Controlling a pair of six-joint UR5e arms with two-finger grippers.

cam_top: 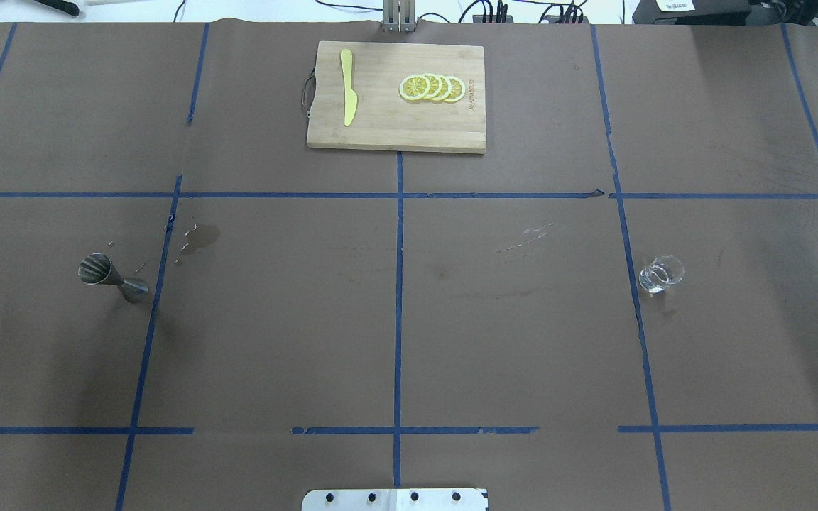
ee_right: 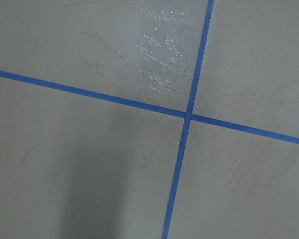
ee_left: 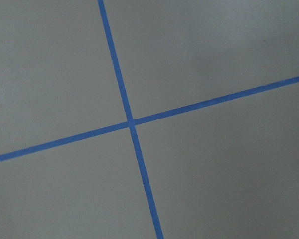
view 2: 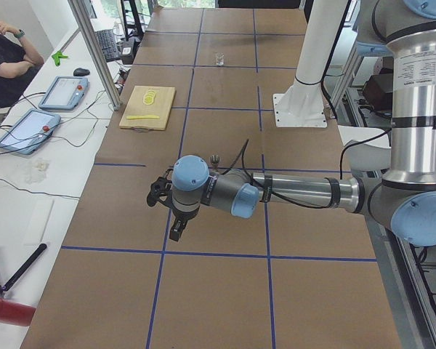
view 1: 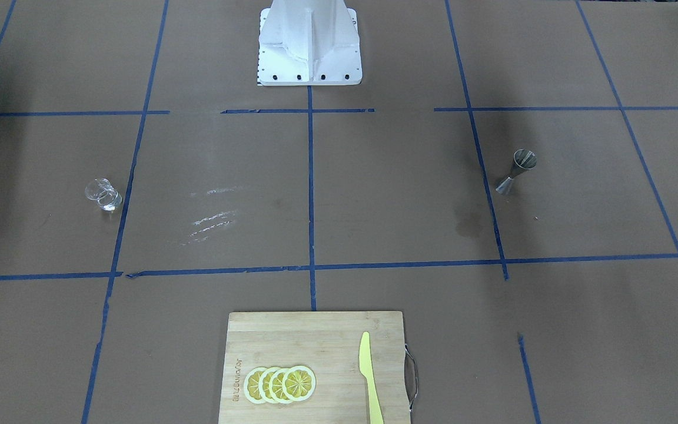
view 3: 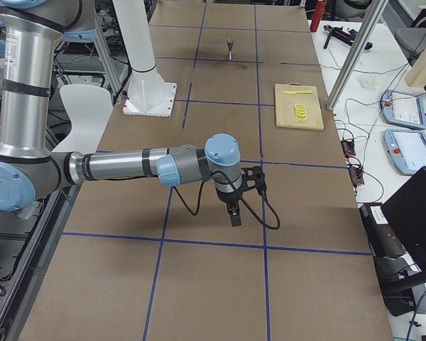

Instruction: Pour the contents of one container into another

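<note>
We are looking at a table covered in brown paper and crossed by blue tape lines. The clear cup is standing upright on the robot's right half of the table, about midway between the near and far edges and just outside one lengthwise tape line. We are not able to tell whether anything is in it. The jigger is standing upright on the left half at about the same depth, just outside the matching tape line and well apart from the cup. A dark stain is showing on the paper near the jigger.

At the middle of the far edge a wooden cutting board is lying flat. It is carrying a yellow knife and a row of overlapping lemon slices.

Neither arm is reaching into the overhead or front views. From the table's left end we are seeing the left gripper pointing down over the paper, well apart from the jigger. From the right end we are seeing the right gripper pointing down likewise, well apart from the cup. Neither is touching anything. We cannot tell whether either one's fingers are parted or closed. Both wrist cameras are showing only paper and a crossing of tape lines.
</note>
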